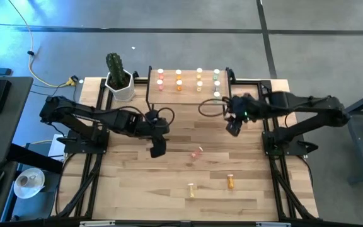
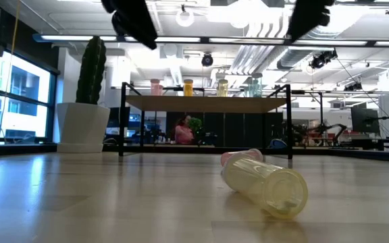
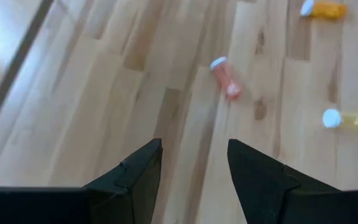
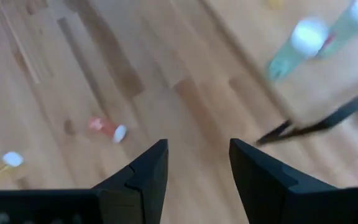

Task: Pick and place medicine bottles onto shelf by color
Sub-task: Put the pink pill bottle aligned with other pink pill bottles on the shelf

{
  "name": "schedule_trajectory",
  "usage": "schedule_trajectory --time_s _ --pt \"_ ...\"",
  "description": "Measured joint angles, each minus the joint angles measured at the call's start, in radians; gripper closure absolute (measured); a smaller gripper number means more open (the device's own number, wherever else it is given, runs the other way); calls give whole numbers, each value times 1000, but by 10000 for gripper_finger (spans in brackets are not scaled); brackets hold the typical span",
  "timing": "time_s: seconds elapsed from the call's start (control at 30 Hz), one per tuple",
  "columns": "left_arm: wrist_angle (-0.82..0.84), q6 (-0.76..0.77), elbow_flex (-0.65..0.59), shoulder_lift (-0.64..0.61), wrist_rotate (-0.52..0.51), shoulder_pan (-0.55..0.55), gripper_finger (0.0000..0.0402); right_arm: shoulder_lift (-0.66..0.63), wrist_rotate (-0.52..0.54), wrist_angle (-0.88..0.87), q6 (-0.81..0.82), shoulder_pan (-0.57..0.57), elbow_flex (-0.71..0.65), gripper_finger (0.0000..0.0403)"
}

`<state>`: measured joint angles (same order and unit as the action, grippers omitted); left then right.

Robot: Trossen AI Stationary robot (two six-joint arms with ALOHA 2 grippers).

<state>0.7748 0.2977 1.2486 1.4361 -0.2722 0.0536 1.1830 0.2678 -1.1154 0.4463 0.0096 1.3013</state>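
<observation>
Medicine bottles still to be sorted lie on their sides on the bare wooden tabletop: a pink bottle near the middle, a yellow bottle and an orange bottle nearer the front edge, while the rest stand in rows on the shelf at the back, beside a potted cactus. Each is a tiny smooth cylinder of translucent coloured plastic with a white cap, so the likely trouble is rolling: a fingertip that nudges one before the jaws close around it could send it away across the slick varnished planks, perhaps off the edge. Their smallness against the broad, dark, wedge-shaped fingers also makes a skewed pinch probable, with the bottle squirting out or tilting in the grip. The left gripper hovers above the table just beside the pink bottle, jaws parted and holding nothing. The right gripper hangs near the shelf's front corner, also parted and empty; a careless swing there could clip the thin black legs or topple the pale green bottle at the edge. Placing a new bottle among its upright neighbours risks knocking them down like skittles.
</observation>
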Motion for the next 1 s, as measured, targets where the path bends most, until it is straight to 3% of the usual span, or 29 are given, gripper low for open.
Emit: schedule_trajectory --time_s 0.23,0.5,0.7,0.83,1.0 --pt "-187 7 -122 0 0 40 227 -31 23 22 284 156 -146 240" --pt "-481 31 -233 20 0 43 227 -31 119 37 489 266 -263 240" --pt "-615 -1 -247 103 3 38 227 -31 162 64 548 285 -347 240" --pt "-717 -13 -242 180 65 32 227 -30 199 118 543 286 -391 240" --pt "-730 -13 -195 278 105 32 226 -31 250 141 530 286 -407 240"
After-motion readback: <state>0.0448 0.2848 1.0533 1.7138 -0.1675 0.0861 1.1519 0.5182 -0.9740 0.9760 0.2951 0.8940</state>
